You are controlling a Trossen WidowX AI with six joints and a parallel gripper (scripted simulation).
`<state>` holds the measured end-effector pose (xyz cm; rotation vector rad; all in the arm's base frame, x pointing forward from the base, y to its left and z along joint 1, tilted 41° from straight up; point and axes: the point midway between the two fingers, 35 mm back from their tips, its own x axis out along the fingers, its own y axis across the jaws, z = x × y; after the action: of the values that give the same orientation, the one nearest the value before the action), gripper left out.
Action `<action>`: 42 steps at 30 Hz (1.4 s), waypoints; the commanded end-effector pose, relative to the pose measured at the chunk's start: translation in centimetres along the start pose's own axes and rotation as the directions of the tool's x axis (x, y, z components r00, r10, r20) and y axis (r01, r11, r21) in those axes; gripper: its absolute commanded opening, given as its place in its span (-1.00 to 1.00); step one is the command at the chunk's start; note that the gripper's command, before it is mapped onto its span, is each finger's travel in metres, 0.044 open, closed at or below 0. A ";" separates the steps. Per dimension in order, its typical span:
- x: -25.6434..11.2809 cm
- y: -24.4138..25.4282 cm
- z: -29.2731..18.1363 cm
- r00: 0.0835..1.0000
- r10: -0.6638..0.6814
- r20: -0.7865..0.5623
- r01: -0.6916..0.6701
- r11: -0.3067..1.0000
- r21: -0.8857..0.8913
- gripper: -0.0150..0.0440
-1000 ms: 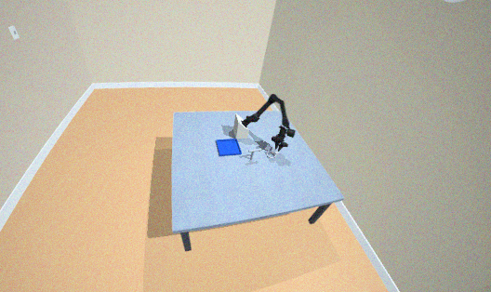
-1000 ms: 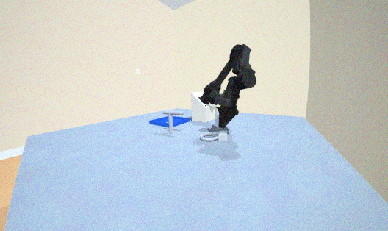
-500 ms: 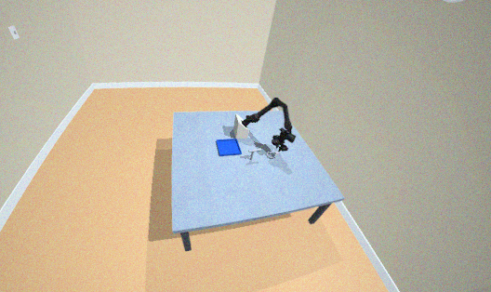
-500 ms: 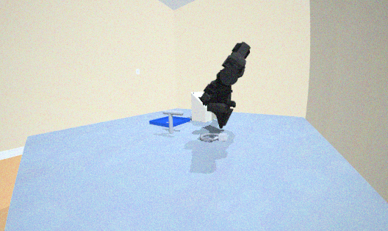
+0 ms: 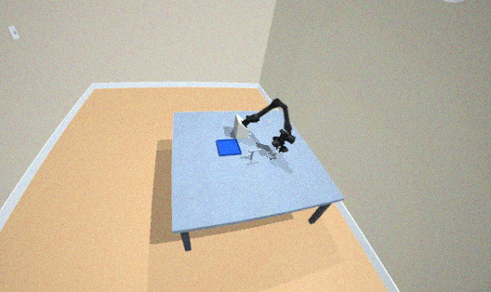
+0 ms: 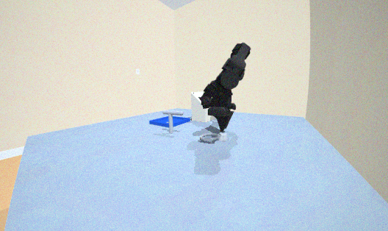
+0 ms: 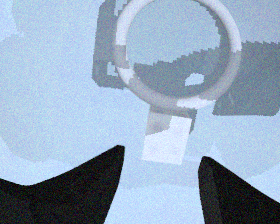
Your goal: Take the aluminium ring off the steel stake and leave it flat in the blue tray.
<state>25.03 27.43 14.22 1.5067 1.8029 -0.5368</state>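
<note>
The aluminium ring (image 6: 209, 139) (image 7: 233, 59) lies flat on the table, off the stake and to its right in the exterior view. Its pale square tab (image 6: 223, 136) (image 7: 166, 142) points toward my fingers in the wrist view. My gripper (image 6: 223, 131) (image 7: 163, 159) is partly open and empty, pointing down just above the tab; in the wrist view the fingertips stand on either side of the tab's outer end. The steel stake (image 5: 252, 157) (image 6: 170, 126) stands upright with its cross-bar on top and nothing around its foot. The blue tray (image 5: 229, 147) (image 6: 158, 122) is empty.
A white wedge-shaped block (image 5: 240, 130) (image 6: 198, 108) stands beside the tray, at the back in the exterior view. The stake stands between the ring and the tray in the top view. The arm's shadow falls across the table around the ring.
</note>
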 end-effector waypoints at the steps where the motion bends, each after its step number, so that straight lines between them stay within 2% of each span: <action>1: 0.9 -0.1 0.2 1.000 -0.005 0.003 0.005 1.000 0.009 0.19; 19: 3.2 -0.2 0.2 1.000 -0.005 0.001 0.005 1.000 0.009 0.19; 22: 2.9 -0.2 0.0 1.000 -0.006 -0.005 0.006 1.000 0.002 -0.08; 42: 2.9 -0.2 0.0 1.000 -0.006 -0.005 0.006 1.000 0.002 -0.49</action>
<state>24.66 29.35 11.97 1.5055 1.8116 -0.5407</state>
